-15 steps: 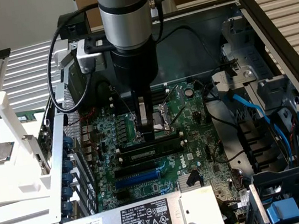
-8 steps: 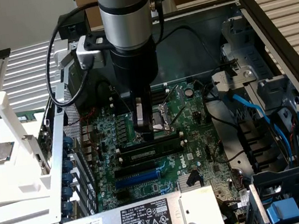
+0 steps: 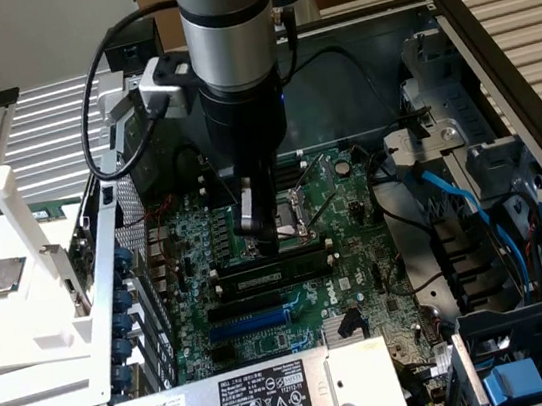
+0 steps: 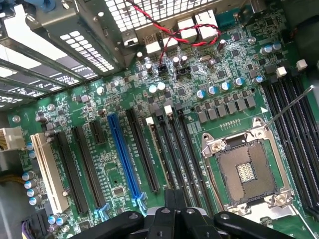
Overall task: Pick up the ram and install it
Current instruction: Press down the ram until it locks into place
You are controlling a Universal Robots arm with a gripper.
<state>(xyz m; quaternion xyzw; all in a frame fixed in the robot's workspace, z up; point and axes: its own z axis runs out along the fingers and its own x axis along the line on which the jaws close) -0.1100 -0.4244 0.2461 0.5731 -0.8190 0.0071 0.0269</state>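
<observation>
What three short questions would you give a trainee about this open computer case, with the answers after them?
1. True or false: the black metal pincer over the green motherboard is shut.
2. Multiple choice: what colour is the long plastic expansion slot that lies between black slots? A red, B blue, C yellow.
3. Short answer: does the square silver-framed processor socket hold a chip?

Key: 1 true. 2 B. 3 No, its contacts lie bare.
</observation>
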